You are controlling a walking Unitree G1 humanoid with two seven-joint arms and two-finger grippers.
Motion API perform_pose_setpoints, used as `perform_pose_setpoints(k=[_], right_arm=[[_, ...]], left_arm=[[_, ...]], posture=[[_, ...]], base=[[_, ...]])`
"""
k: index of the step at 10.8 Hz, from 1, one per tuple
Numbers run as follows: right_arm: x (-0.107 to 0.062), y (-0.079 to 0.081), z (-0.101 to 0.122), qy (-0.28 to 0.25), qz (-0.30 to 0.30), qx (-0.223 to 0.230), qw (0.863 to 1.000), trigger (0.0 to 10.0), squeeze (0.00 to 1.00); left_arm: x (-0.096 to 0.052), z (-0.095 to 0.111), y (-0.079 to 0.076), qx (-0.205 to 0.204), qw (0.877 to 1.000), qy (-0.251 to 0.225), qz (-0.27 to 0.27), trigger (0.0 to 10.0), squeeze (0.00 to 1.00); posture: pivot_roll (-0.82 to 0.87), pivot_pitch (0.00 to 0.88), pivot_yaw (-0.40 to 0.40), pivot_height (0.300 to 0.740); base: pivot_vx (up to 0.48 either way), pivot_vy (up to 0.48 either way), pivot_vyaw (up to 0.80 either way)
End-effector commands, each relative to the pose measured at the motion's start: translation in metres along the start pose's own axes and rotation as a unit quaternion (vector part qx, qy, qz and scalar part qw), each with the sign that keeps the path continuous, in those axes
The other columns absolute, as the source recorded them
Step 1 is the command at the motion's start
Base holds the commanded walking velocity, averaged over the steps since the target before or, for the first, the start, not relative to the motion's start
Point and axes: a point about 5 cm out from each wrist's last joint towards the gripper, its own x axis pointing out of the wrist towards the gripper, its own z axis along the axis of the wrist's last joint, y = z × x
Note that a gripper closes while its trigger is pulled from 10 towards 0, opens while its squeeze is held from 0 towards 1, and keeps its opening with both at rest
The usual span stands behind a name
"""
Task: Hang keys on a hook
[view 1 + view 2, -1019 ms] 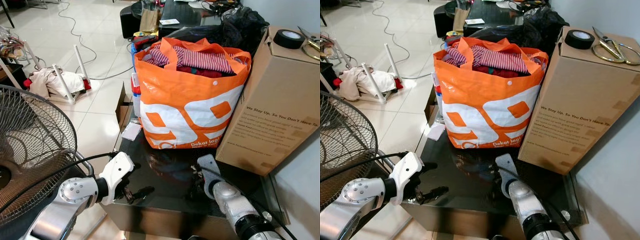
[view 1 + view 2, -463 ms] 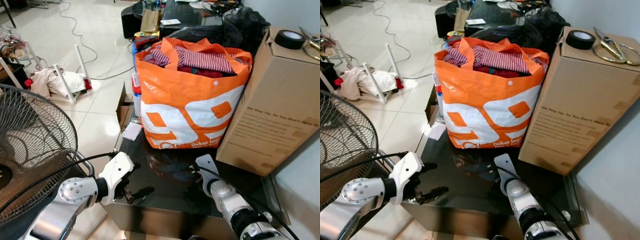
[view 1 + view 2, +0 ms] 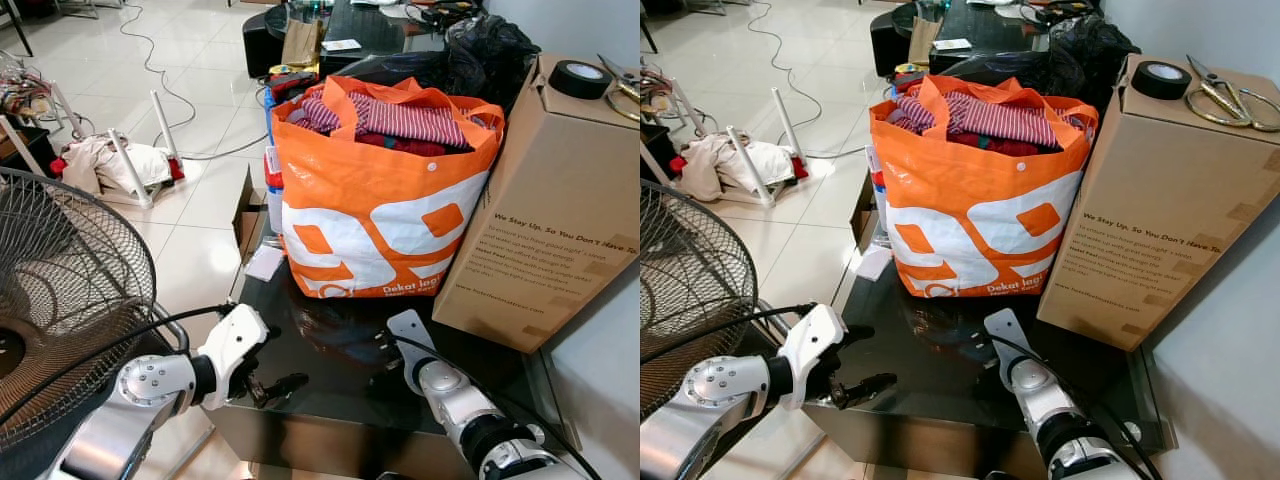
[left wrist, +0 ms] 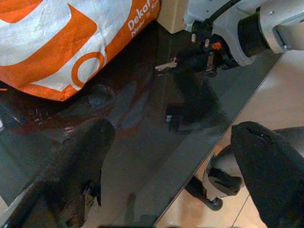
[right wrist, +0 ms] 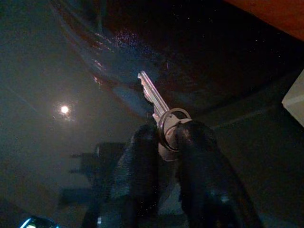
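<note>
Keys (image 5: 164,116) are already pinched at the ring between your right gripper's (image 5: 165,135) fingers, just above the black glass table (image 3: 330,385); lifting and hanging remain, and you have no hook in sight yet. From your left: the fan (image 3: 60,290), your left gripper (image 3: 272,385) spread open and empty at the table edge, the orange bag (image 3: 385,215) reading "Dekat", then the cardboard box (image 3: 545,215) printed "We Stay Up, So You Don't Have To".

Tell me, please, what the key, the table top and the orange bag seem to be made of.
Key: silvery metal, with a bright glint along the blade, held in the right pincer.
Table top: probably dark glass, glossy; it mirrors the bag and arms.
Orange bag: likely woven plastic, slightly shiny, with stiff creases and printed white shapes.
</note>
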Motion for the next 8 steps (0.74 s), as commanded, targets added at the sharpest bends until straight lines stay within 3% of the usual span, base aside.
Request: perform_pose_setpoints(k=[1,8], right_arm=[[-0.001,-0.003,-0.012,0.026,0.001,-0.001,1.0,0.0,0.0],[-0.008,-0.023,-0.011,-0.019,-0.002,0.005,1.0,0.0,0.0]], left_arm=[[-0.001,0.002,0.002,0.004,1.0,0.001,0.0,10.0,0.13],[-0.001,0.002,0.003,0.004,1.0,-0.002,0.006,10.0,0.12]], posture=[[0.03,0.0,0.008,0.74],[0.04,0.0,-0.003,0.74]], base=[[0.0,0.0,0.0],[0.0,0.0,0.0]])
